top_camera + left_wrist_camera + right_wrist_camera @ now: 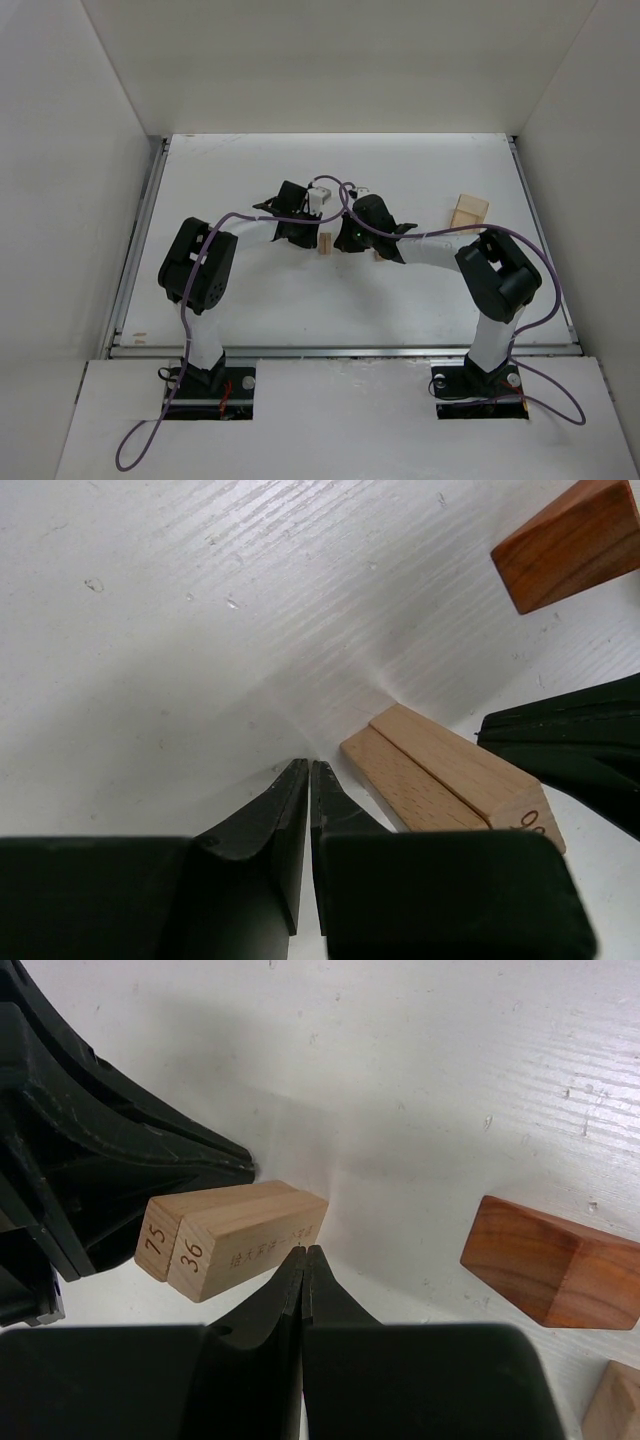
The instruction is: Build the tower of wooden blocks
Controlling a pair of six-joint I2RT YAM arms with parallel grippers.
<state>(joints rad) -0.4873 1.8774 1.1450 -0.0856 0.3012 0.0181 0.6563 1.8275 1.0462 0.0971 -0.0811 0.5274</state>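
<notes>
Both arms are in tight on the posts point(240, 1230): 2 pale sticks lying flat, side by side and touching, ends stamped 75 and 36. The left gripper point(310, 775) has its fingers pressed together on nothing, tips just off 1 long edge of the posts. The right gripper point(303, 1260) is closed and empty too, tips at the opposite long edge; contact, can't tell. The posts are hemmed in on both flanks. The roof point(545, 1265) sits apart from the posts on bare table point(450, 1060), nothing stacked yet. The box point(467, 212) lies well away from the posts.
</notes>
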